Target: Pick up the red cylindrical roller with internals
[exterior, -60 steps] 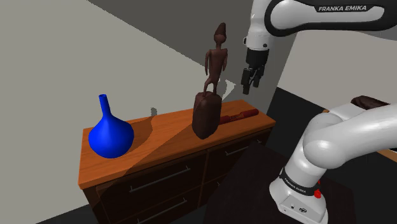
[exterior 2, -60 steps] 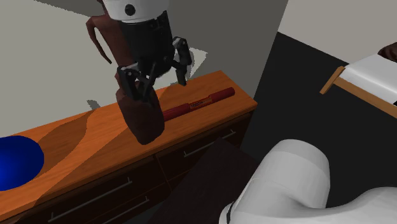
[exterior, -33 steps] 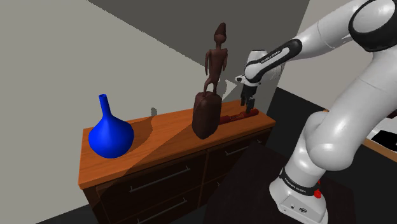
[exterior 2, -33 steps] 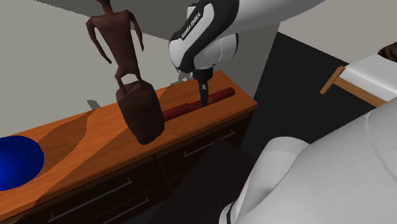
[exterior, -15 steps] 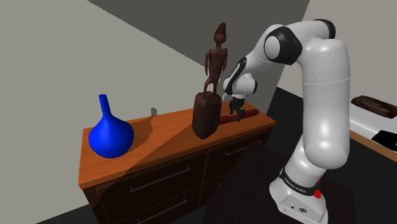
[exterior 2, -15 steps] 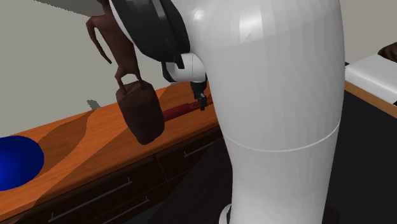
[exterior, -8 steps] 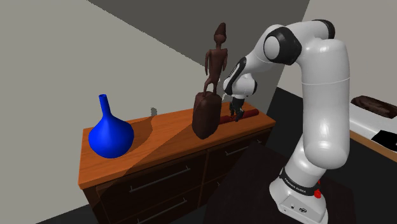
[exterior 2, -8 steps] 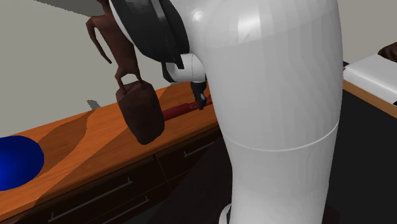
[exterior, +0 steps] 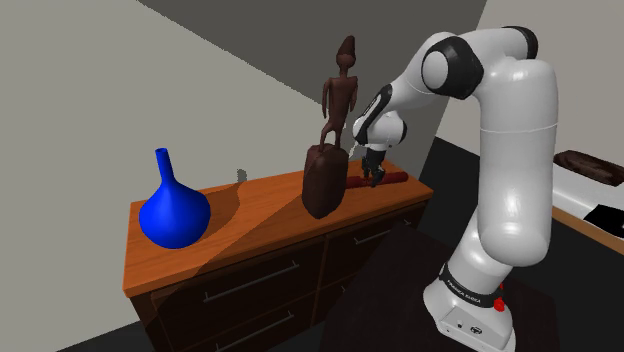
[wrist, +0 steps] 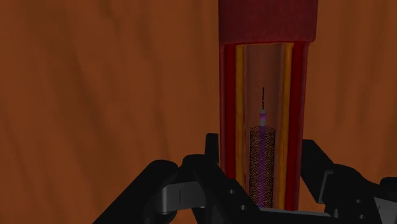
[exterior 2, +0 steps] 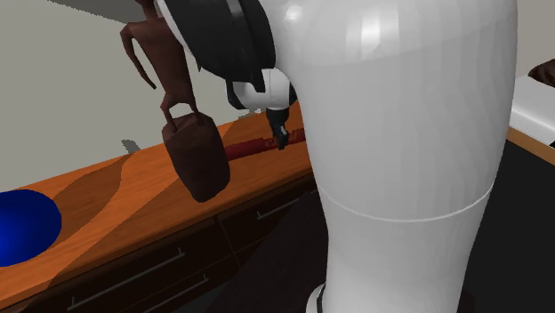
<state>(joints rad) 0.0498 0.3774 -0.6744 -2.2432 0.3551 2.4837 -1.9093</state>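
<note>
Item count: one roller, one statue, one vase, one arm, one surface.

Surroundings:
- The surface is the orange-brown wooden top of a dark chest with bar-handled drawers.
- The blue, narrow-necked vase stands upright near the end of the surface on the shoulder view's left, well apart from the roller.
- The dark brown statue, a thin figure on a bulky base, stands between the vase and the roller, just beside the jaws.

Obstructions:
- In the shoulder view the statue's base hides the roller's end on that side.
- In the second exterior view the arm's large white link covers the roller's other end.

Roller position: the roller is at the end of the surface on the shoulder view's right, lengthwise along it. Whether it rests on the wood or sits just above it cannot be told. It is red and cut open along its length, with yellow strips and a mesh-like core with a purple tip inside.

Jaws: narrowed onto the roller. In the wrist view the two black fingers press against its opposite sides and the open section runs straight out between them. The jaws come down on it from above.
</note>
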